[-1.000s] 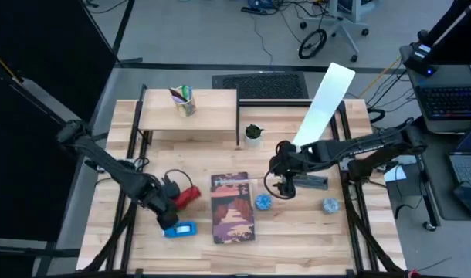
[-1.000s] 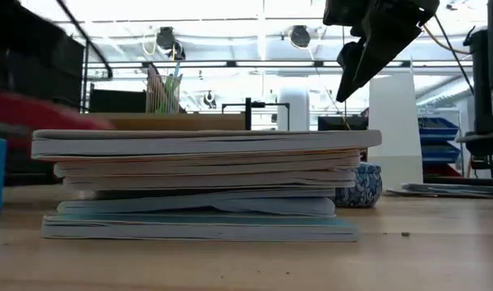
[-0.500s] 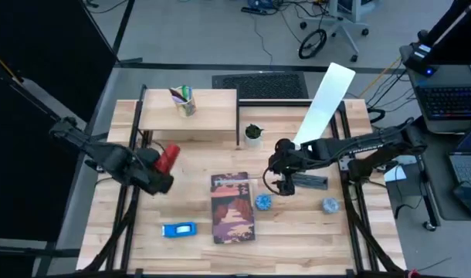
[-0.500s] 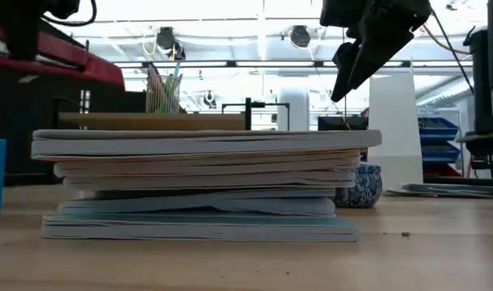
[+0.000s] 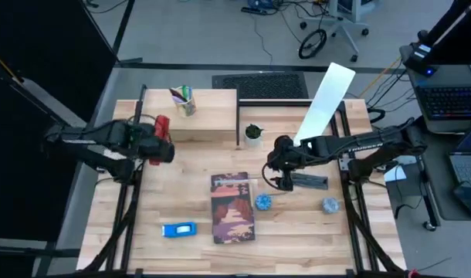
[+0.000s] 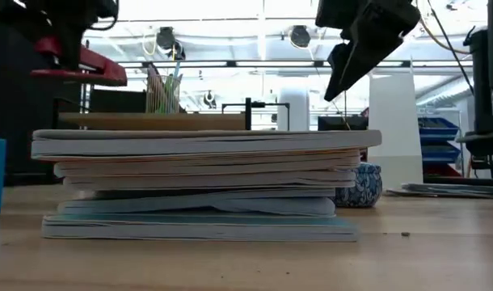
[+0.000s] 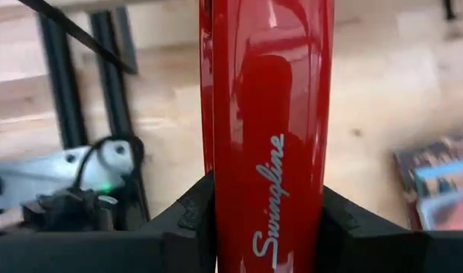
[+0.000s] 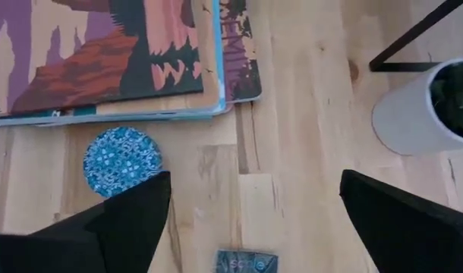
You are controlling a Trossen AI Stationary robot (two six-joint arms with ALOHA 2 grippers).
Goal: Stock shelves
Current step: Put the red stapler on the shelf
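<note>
Stapler, glossy red with white script lettering [image 7: 266, 129], sits clamped between the fingers of your left gripper [image 5: 160, 143], raised off the table at centre left of the high view, just at the left front edge of the low light-wood plank shelf on thin black legs [image 5: 212, 116]. A cup of pens [image 5: 184, 101] stands on that shelf. Your right gripper [image 5: 282, 179] hangs with fingers spread and empty, right of centre, beside the stack of illustrated books [image 5: 233, 206] and above a blue patterned round tin [image 8: 122, 160].
</note>
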